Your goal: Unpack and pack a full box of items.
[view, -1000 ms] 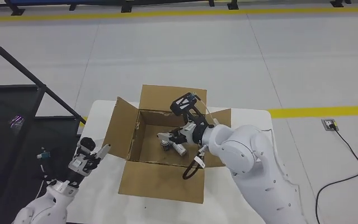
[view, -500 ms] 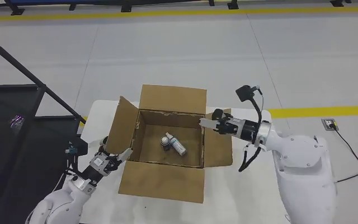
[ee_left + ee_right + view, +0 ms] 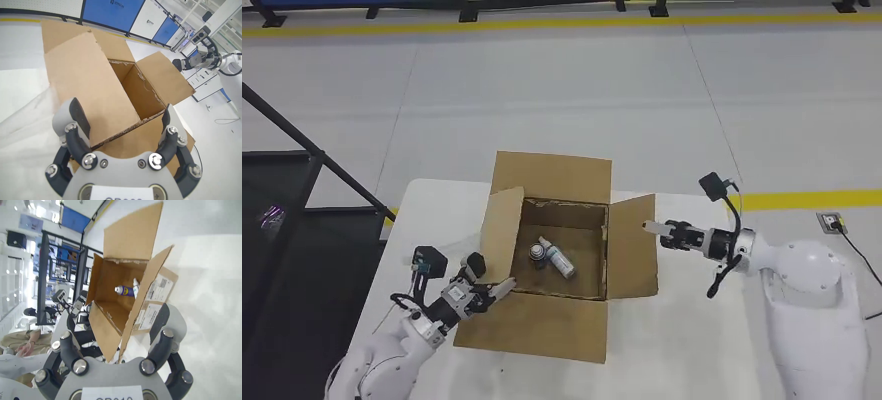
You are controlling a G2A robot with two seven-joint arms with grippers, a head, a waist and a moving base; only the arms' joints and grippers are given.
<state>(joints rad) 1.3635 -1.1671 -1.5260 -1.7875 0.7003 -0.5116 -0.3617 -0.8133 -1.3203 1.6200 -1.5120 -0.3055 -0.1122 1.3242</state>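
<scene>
**Two items sit in opened carton, robot's tools wide open at either side**

Nearest the robot, the left tool (image 3: 492, 277) sits at the near left corner of the cardboard box (image 3: 532, 325), its two fingers spread wide and gripping nothing. From its own wrist view the foot of the left flap (image 3: 85, 75) lies between those fingers. Whether either pad touches the cardboard cannot be made out. That flap stands raised and tilted over the opening, and from the left wrist it hides most of the box's inside, contents included.

The box rests on the white-covered bench (image 3: 432, 210). Seen from above, a spray can (image 3: 538, 251) appears to stand on end on the box floor, cap toward the opening. A white tube (image 3: 562, 262) lies slanted just beside it, and whether the two touch is hard to tell. From the right wrist the can shows a pale cap and a blue body, while the tube is cut off by the right flap (image 3: 632, 255).

Just past that flap's outer edge, level with the middle of the box, the right tool (image 3: 657, 232) hangs over the bench, fingers parted wide and empty. Contact with the flap cannot be judged.

Farther off, the far flap (image 3: 550, 175) stands open. Beyond the bench a yellow line (image 3: 802, 199) crosses the grey floor.
</scene>
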